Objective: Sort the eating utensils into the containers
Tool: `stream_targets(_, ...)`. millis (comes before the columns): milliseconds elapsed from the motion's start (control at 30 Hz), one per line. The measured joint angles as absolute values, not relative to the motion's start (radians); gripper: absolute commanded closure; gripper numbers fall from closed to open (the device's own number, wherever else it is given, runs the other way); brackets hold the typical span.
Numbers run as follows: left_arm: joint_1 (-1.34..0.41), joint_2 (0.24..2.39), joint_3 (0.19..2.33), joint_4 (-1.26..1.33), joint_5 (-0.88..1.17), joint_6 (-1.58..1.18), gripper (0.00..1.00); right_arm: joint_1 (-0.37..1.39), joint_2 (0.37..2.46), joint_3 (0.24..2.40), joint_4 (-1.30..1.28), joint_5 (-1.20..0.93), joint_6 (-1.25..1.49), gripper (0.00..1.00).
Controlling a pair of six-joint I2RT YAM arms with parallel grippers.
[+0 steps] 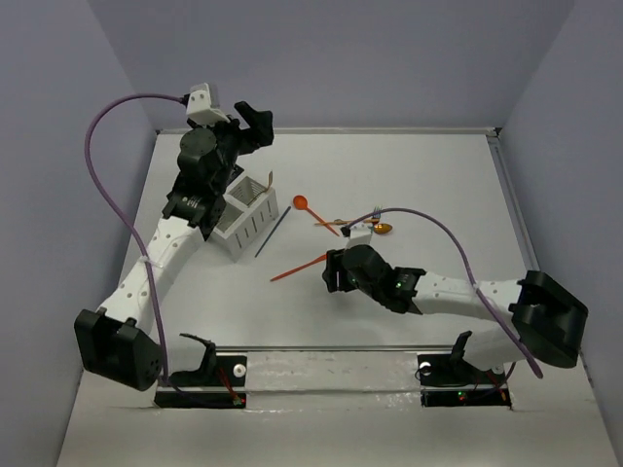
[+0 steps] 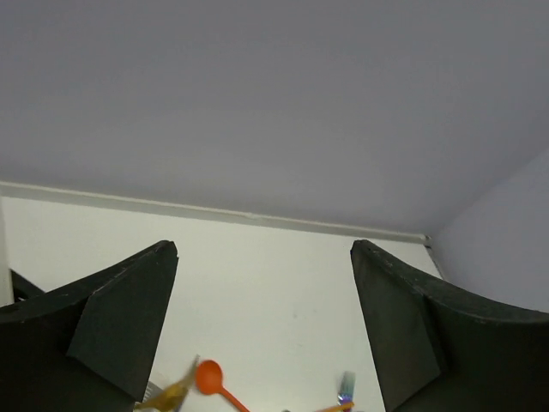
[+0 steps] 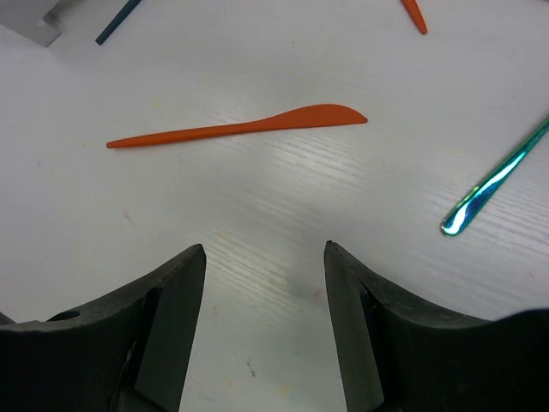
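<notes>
Overhead, container: one white slotted box [image 1: 245, 222] stands left of the table's [image 1: 438, 175] middle, partly under the left arm; one gold handle [image 1: 268, 180] pokes up from it.
Overhead, loose utensils: six lie on the table. One dark stick [image 1: 274, 232] is just beside the box. One orange spoon [image 1: 302, 203], one orange knife [image 1: 297, 267], one gold spoon [image 1: 384, 229] and one other gold piece lie near the middle. One fork [image 1: 375, 211] is too small to make out well.
Overhead, left gripper [image 1: 255, 119]: raised above the far side of the box.
Overhead, right gripper [image 1: 333, 270]: low over the table, near the right end of the orange knife.
Left wrist, gripper: released, its two fingers [image 2: 120, 326] spread wide with only table, wall and some utensils farther off between them.
Left wrist, utensils: at least four show at the bottom edge: the orange spoon, one gold piece [image 2: 171, 395] at left, another gold piece cut off by the frame, and the fork's tines.
Right wrist, gripper: released, two fingers [image 3: 171, 309] apart, gripping nothing, hovering over bare table.
Right wrist, utensils: four in view. The orange knife lies flat beyond the fingertips, apart from them. One shiny teal handle [image 3: 493, 184] is at right, the dark stick's end at top left, and one orange tip [image 3: 413, 13] at the top edge.
Right wrist, container: one white corner at top left.
</notes>
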State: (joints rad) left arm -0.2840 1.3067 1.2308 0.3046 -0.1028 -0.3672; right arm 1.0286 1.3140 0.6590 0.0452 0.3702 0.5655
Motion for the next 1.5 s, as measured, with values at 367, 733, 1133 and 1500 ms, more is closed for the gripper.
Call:
stream_targets(367, -0.411, 0.885, 1.004, 0.143, -0.036, -0.382, 0.01, 1.029, 1.609, 0.809, 0.077, 0.302, 0.608, 0.23)
stream_targets(733, -0.411, 0.539, 0.801, 0.076, -0.046, -0.337, 0.01, 1.029, 1.792, 0.958, 0.088, 0.289, 0.630, 0.11)
stream_targets(1133, -0.411, 0.557, 0.793, 0.033, -0.017, -0.311, 0.01, 1.029, 2.004, 1.266, -0.037, 0.390, 0.625, 0.14)
stream_targets(1500, -0.411, 0.550, 0.793, 0.033, 0.026, -0.311, 0.01, 1.031, 2.071, 1.372, -0.177, 0.489, 0.579, 0.52)
